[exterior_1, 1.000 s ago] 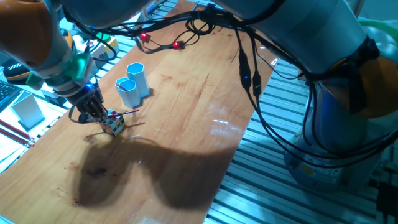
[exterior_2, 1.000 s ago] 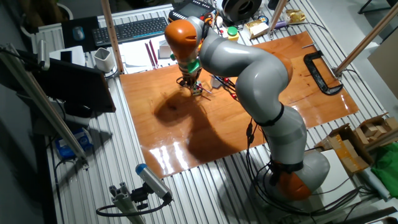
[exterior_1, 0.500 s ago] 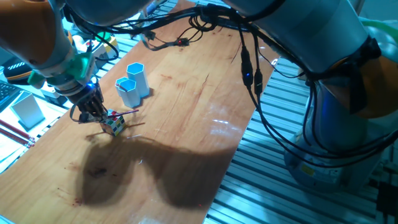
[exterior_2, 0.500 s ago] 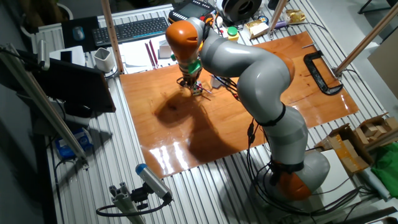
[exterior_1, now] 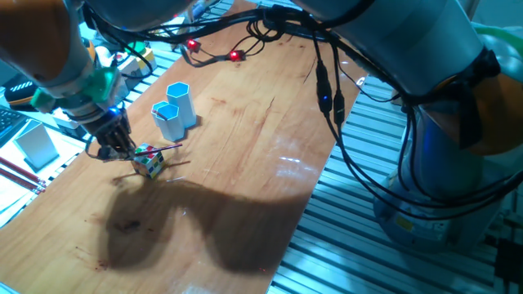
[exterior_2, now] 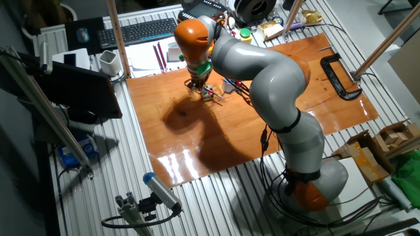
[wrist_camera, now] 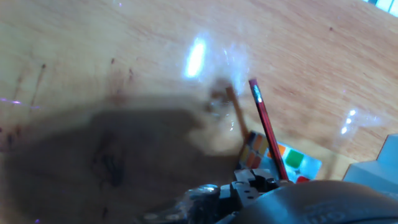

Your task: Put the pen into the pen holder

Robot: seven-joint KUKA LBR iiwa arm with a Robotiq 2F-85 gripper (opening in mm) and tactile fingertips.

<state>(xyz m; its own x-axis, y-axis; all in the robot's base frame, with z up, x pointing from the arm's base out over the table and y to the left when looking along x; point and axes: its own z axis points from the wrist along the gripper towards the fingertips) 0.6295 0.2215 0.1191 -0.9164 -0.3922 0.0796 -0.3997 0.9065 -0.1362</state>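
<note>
In one fixed view, the gripper (exterior_1: 117,145) hangs low over the wooden table (exterior_1: 245,155). Its dark fingers point down, just beside a small colored cube (exterior_1: 149,162). The red pen (exterior_1: 161,148) is a thin stick that sits right by the fingertips and crosses over the cube. The picture is too small to say whether the fingers squeeze it. Behind the gripper, a little way off, stand two blue cups. The taller one is at the back, and the shorter cup (exterior_1: 169,120) stands in front of it, touching it.

In the other fixed view, the gripper (exterior_2: 200,87) points down at the cube (exterior_2: 208,94), and the big gray arm (exterior_2: 262,78) bends over the table (exterior_2: 275,124).

In the hand view, the pen (wrist_camera: 267,131) lies on the cube (wrist_camera: 273,159), with its tip in the air. It does not seem to be held, but I cannot tell for sure.
</note>
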